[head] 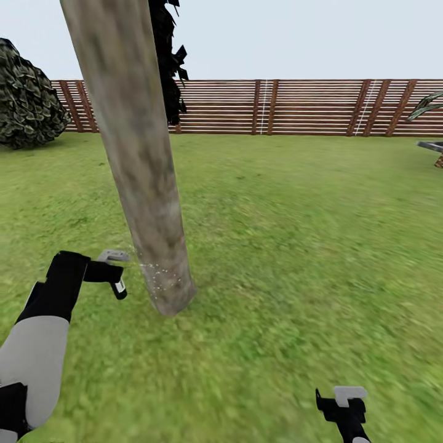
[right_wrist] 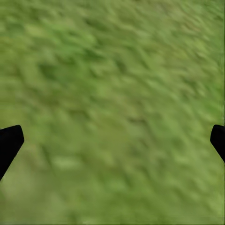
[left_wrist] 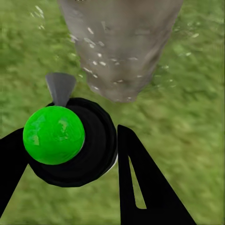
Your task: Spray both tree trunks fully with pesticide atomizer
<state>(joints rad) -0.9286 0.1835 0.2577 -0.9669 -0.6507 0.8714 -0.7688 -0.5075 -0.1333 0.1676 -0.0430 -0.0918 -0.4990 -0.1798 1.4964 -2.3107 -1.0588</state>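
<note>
The grass floor (head: 277, 246) spreads out to a brown slat fence (head: 295, 106) at the far side, with a round dark bush (head: 27, 98) far left. A thick pale tree trunk (head: 138, 160) rises left of centre, leaning slightly, its base dotted with white pesticide (head: 161, 280) specks. Just left of that base, the left gripper (left_wrist: 70, 154) is closed around the pesticide atomizer (left_wrist: 61, 136), whose green top and grey nozzle face the trunk, near but apart from it. The right gripper (head: 346, 403), near right, hangs over the grass with its fingers spread wide, holding nothing.
</note>
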